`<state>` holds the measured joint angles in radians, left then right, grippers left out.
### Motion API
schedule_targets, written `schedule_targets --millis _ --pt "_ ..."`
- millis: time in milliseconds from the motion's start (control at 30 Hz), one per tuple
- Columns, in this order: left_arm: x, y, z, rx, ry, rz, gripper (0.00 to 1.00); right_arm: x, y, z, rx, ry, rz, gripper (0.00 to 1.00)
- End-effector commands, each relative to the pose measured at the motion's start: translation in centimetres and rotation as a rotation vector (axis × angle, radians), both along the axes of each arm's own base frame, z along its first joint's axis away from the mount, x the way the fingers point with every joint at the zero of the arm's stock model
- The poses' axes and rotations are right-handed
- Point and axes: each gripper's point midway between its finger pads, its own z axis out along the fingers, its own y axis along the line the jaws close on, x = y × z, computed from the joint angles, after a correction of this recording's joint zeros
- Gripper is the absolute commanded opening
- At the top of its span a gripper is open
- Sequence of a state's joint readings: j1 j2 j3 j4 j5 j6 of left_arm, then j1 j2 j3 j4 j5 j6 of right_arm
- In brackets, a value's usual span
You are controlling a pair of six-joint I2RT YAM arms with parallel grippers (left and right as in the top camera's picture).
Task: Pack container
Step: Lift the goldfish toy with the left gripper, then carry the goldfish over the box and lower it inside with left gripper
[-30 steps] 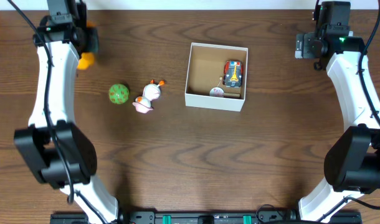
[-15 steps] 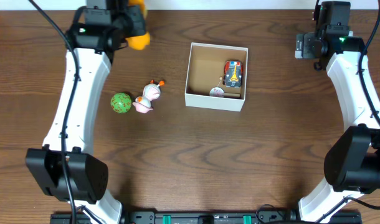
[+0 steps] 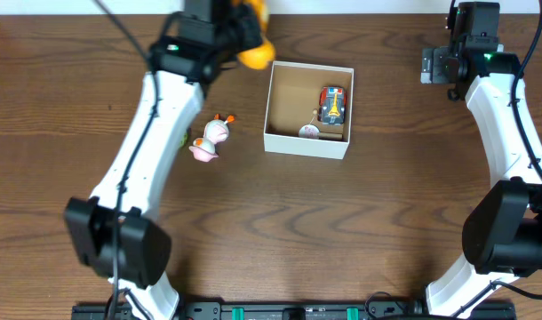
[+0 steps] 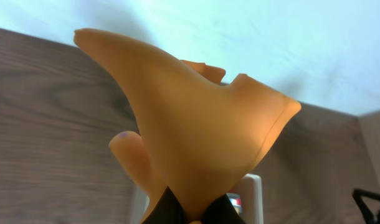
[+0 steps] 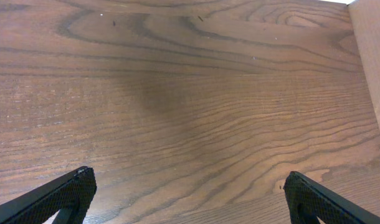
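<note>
Since one second ago the left arm has swung from the far-left corner to just beside the small square cardboard container [image 3: 308,145], white outside and brown inside, right of table centre; the arm now hides the green ball. The left gripper [image 4: 191,210] is clamped on a soft orange rubber toy [image 4: 196,124], whose pointed shape only the left wrist view shows. Only the right wrist view shows the right gripper [image 5: 190,193] spread wide, and markings on the toy car [image 3: 333,105] inside the container are too small to read.

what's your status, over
Left gripper shut on orange toy, near container's far-left corner. Right gripper open over table. Container holds toy car. Nothing in the way.
</note>
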<state>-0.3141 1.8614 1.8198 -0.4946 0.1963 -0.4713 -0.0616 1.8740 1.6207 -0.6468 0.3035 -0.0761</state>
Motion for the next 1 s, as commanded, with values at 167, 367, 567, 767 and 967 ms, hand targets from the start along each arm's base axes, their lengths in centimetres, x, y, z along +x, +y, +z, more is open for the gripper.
schedule_targets --millis 167,367,567,767,967 --pt "0.7 -5.1 -7.1 -0.025 0.127 -0.123 0.06 0.2 -0.2 0.5 0.004 -0.017 -0.013 0.99" --pt "0.4 -6.8 -11.2 0.010 0.176 -0.235 0.06 0.2 -0.2 0.5 0.004 -0.017 -0.014 0.99" --pt "-0.6 -9.1 -12.9 0.109 0.138 -0.370 0.06 0.2 -0.2 0.5 0.004 -0.016 -0.013 0.99" --pt "-2.3 -10.2 -15.3 0.149 0.204 -0.409 0.06 0.2 -0.2 0.5 0.004 -0.016 -0.013 0.99" --pt "-2.4 -7.3 -17.2 0.264 0.284 -0.257 0.06 0.2 -0.2 0.5 0.004 -0.017 -0.013 0.99"
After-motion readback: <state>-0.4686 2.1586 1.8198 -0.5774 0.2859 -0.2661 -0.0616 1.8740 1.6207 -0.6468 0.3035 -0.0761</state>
